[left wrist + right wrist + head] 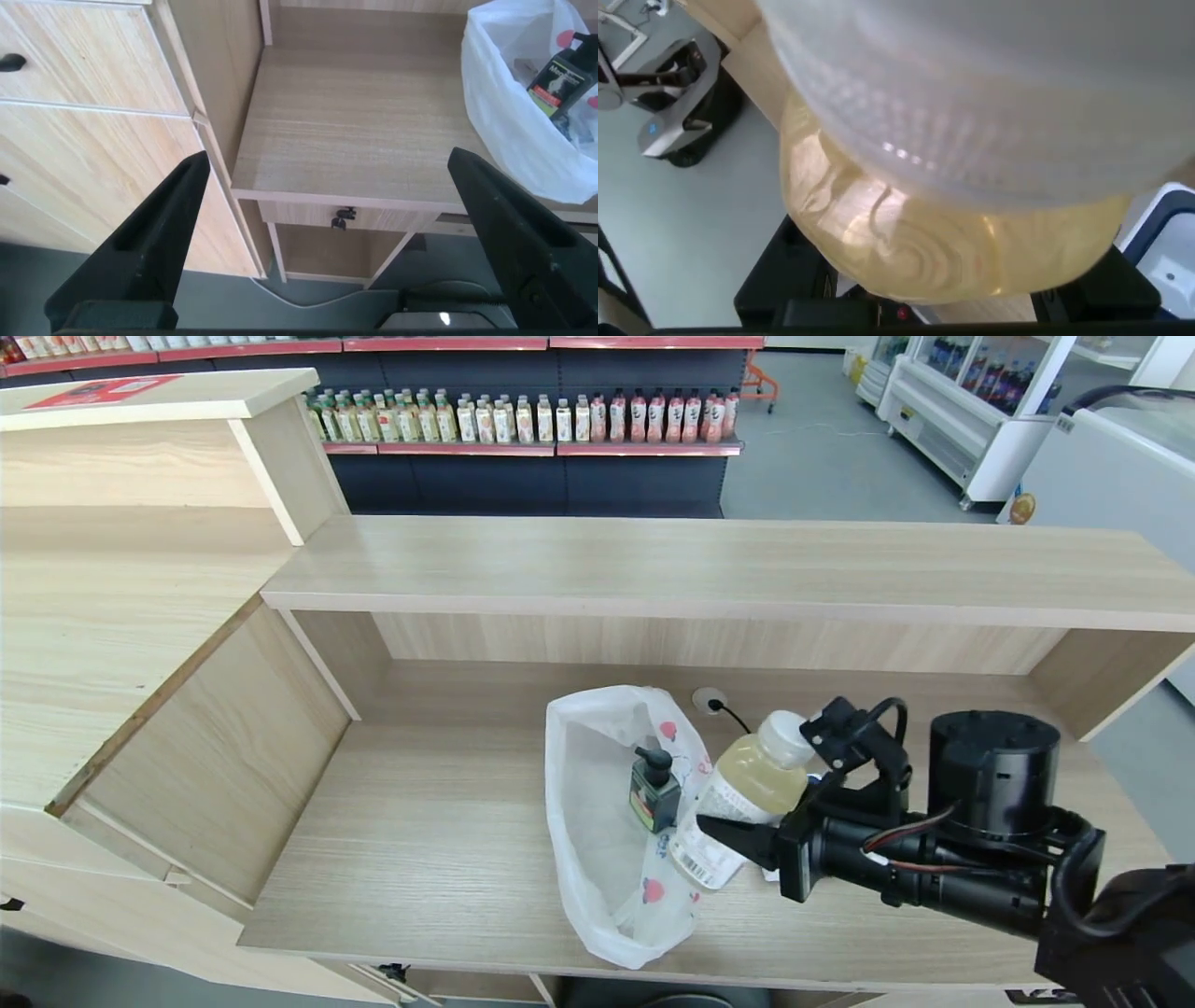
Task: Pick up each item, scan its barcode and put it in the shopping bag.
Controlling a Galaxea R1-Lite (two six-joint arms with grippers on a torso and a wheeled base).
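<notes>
My right gripper is shut on a drink bottle with pale yellow liquid, a white cap and a barcode label. The bottle is tilted, its bottom end at the right rim of the white shopping bag, which lies open on the wooden counter. In the right wrist view the bottle sits close up between the dark fingers. A dark pump bottle stands inside the bag. My left gripper hangs open and holds nothing, high in front of the counter's front edge, to the left of the bag and pump bottle.
A raised wooden ledge runs along the back of the counter and a side panel closes its left. A cable comes out of a hole behind the bag. A drawer latch sits under the counter's edge. Store shelves with bottles stand behind.
</notes>
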